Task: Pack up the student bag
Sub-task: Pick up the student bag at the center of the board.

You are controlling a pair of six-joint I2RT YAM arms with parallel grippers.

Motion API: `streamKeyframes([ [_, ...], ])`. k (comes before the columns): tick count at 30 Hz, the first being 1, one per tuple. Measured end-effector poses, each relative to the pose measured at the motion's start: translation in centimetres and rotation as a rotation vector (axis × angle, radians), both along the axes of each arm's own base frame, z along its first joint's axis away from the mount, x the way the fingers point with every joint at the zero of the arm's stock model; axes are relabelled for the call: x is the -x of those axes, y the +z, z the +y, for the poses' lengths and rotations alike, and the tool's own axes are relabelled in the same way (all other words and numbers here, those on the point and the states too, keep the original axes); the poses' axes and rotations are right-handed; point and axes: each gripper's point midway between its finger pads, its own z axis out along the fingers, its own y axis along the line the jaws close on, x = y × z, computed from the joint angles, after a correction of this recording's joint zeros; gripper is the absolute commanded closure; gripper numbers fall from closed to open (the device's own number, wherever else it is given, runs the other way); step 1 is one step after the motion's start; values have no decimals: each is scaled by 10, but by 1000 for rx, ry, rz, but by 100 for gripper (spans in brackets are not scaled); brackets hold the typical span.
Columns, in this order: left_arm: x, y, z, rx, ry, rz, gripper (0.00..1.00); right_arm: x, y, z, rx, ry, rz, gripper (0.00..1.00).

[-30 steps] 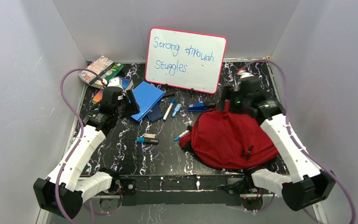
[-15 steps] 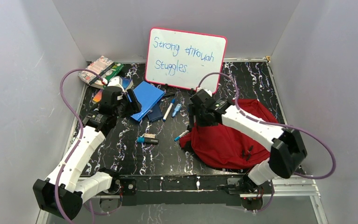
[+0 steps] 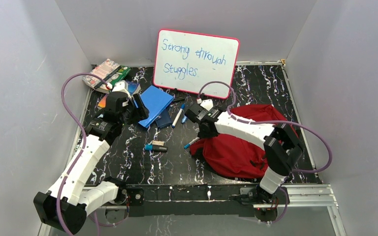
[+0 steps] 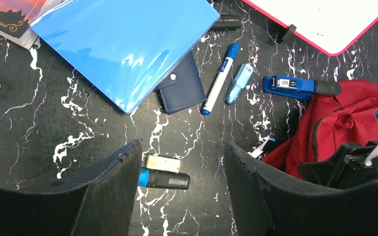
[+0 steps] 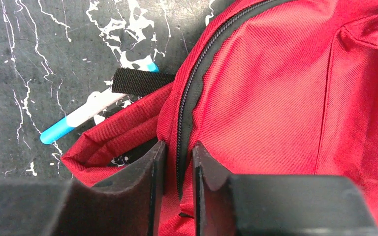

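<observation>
Within the last second the right arm has come down from the back of the backpack (image 3: pixel 236 152) to its front left edge. The right gripper (image 3: pixel 201 132) has narrowed from wide open to a pinch on the red fabric at the zipper (image 5: pixel 184 103). I read that as the start of opening the bag, which lies on the right half of the table (image 3: pixel 142 162) (nothing looks packed yet). The left gripper (image 4: pixel 182 147) has not moved; it hangs open and empty. Only the right wrist view shows the zipper line running between the two fingers, with a white pen (image 5: pixel 86 113) tucked under the bag's lip. The left wrist view shows a black marker (image 4: pixel 165 179) lying below its parted fingers.
</observation>
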Motion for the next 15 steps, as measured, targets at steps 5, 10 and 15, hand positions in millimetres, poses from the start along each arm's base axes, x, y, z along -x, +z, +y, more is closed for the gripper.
streamKeyframes([
  [5,0,-1,0,-1,0,4,41,3,19,-6,-25,-9,-44,100],
  [10,0,-3,0,-5,2,9,41,2,80,-20,-138,-30,-193,100],
  [15,-2,-3,4,-28,8,7,40,5,157,-46,-254,-54,-379,100],
])
